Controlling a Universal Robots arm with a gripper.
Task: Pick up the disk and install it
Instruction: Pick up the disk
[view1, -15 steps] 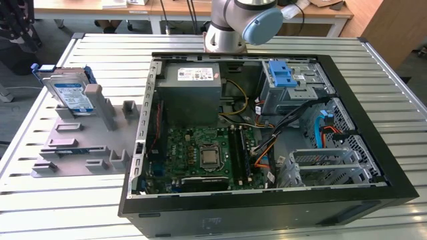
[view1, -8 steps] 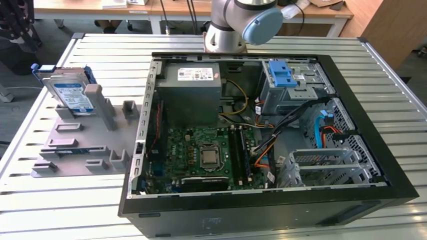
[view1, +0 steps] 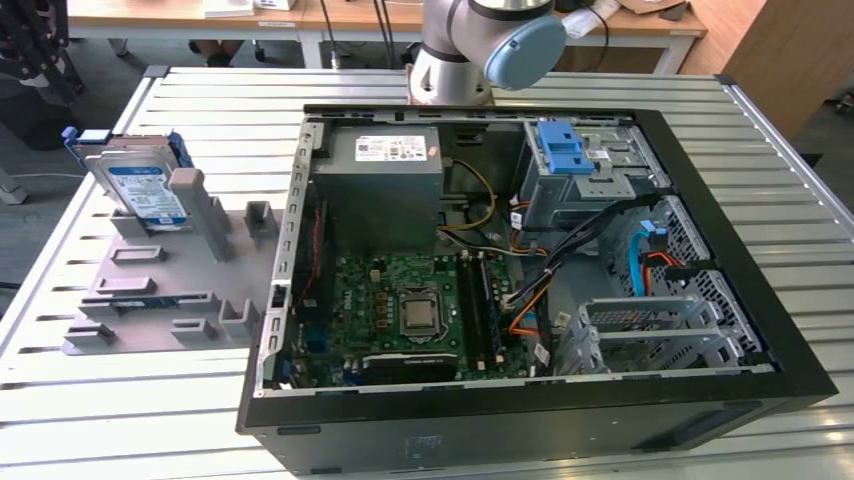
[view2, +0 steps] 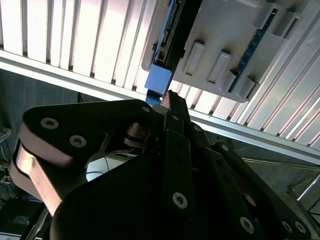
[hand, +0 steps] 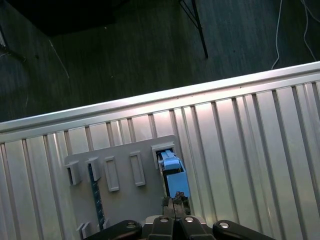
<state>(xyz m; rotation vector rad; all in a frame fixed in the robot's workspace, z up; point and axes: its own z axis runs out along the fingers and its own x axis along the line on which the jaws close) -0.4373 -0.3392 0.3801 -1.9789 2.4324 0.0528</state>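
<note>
The disk (view1: 140, 190), silver with a white-and-blue label and a blue frame, stands on edge in a slot of the grey holder (view1: 147, 300) at the exterior view's left. In both wrist views I look down on that holder (hand: 125, 195) from well above, and the disk's blue frame (hand: 172, 175) (view2: 160, 80) shows edge-on. My gripper (hand: 175, 202) (view2: 171, 97) hangs above the disk's blue end, apart from it. Its two fingers are pressed together with nothing between them.
An open computer case (view1: 747, 330) lies on the slatted metal table (view1: 214, 90), with a grey power-supply box (view1: 394, 170) and a drive bay with a light-blue latch (view1: 567, 150) inside. The arm's base (view1: 454, 60) stands behind the case. The table edge (hand: 150, 102) drops to dark floor.
</note>
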